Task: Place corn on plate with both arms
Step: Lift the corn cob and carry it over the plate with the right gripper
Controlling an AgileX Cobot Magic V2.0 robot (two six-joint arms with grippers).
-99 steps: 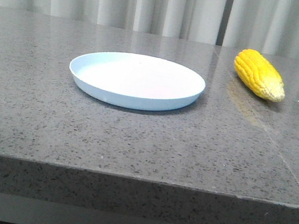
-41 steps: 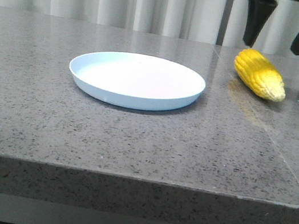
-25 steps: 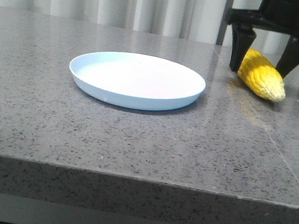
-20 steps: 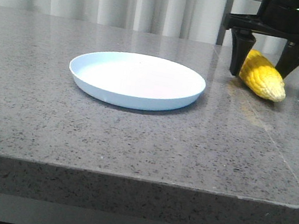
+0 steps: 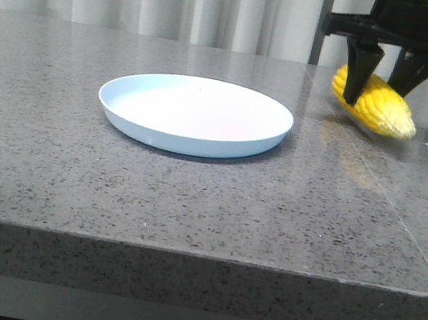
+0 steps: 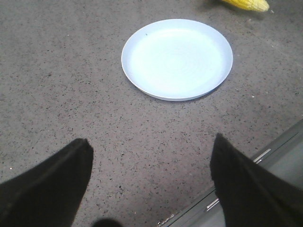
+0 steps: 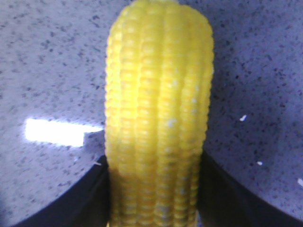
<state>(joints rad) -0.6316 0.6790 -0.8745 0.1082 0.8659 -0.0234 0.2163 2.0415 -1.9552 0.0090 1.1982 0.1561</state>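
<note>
Corn (image 5: 373,104) is in the grip of the right gripper (image 5: 385,74) at the far right of the table (image 5: 189,205); its two black fingers (image 5: 361,66) press on the yellow cob from both sides, near the fat end; the pale tip points down toward the front. From the front the cob looks a little blurry and seems to be just off the table, though I cannot be sure it has left the top; in the right wrist view the cob (image 7: 158,118) fills the middle, with a dark finger on each side.

Plate (image 5: 195,114) sits near the middle of the table, well apart from the corn; it is round, pale blue, and has nothing on it.

Left gripper (image 6: 151,189) hangs over the near edge of the table with its fingers spread wide and nothing between them; the plate (image 6: 177,59) lies ahead of it.

Step in hand, I think, is the pick-up. Next the right arm needs to raise the cob high enough to clear the low rim, carry it over the plate, lower it, and let go; a round cob may roll, so it should go down gently.
</note>
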